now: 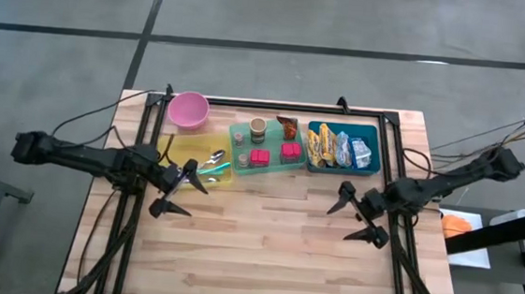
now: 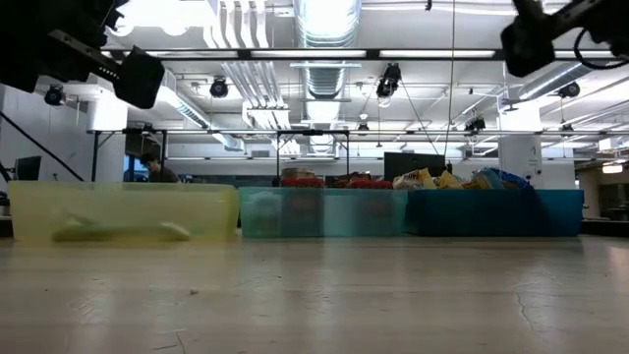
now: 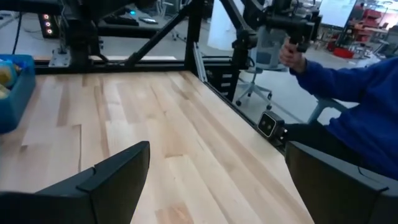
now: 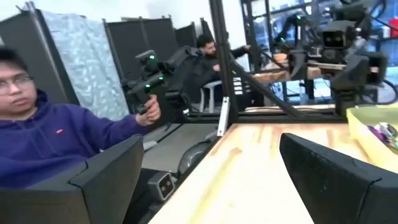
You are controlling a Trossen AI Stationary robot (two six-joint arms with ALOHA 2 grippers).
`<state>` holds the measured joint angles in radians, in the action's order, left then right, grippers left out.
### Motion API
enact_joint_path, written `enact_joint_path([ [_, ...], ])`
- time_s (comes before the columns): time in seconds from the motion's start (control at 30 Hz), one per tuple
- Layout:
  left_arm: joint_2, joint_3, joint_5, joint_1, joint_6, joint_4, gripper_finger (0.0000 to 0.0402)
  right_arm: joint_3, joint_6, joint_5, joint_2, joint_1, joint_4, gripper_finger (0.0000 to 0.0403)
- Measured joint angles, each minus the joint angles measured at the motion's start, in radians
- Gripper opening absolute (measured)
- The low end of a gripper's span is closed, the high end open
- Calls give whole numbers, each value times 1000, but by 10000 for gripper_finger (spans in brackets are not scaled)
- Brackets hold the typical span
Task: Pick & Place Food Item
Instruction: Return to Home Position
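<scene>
Three trays stand in a row at the table's far side. The yellow tray point(image 1: 185, 152) holds utensils. Red cubes point(image 1: 259, 157), small cups point(image 1: 257, 128) and a brown piece point(image 1: 287, 126) lie in the green tray point(image 1: 238, 128). Snack packets point(image 1: 337, 148) fill the blue tray point(image 1: 376, 132). My left gripper point(image 1: 184, 192) hovers open just near of the yellow tray, its fingers pointing toward the table's right. My right gripper point(image 1: 353, 217) hovers open near of the blue tray, pointing toward the left. Neither has anything between its fingers point(image 3: 118, 180) point(image 4: 106, 180).
A pink bowl point(image 1: 188, 109) stands at the far left corner. A black frame point(image 1: 391, 129) runs behind the trays and down both table sides. Bare wood point(image 1: 264, 250) lies between and near of the grippers. A person with handheld controllers sits beyond the table's near edge.
</scene>
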<state>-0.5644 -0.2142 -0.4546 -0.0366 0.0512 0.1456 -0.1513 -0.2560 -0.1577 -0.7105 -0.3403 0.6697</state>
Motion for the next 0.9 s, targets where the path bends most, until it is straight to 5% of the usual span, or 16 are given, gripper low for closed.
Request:
enact_joint_path([
  [0.47, 201, 29, 9, -1, 1, -173, 381, 136, 24, 23, 257, -41, -104, 372],
  [0.7, 239, 117, 10, -1, -44, -156, 381, 134, 69, -120, 299, -42, -144, 372],
  [0.9, 242, 184, 8, -1, -39, -98, 381, 134, 102, -124, 325, -41, -200, 372],
])
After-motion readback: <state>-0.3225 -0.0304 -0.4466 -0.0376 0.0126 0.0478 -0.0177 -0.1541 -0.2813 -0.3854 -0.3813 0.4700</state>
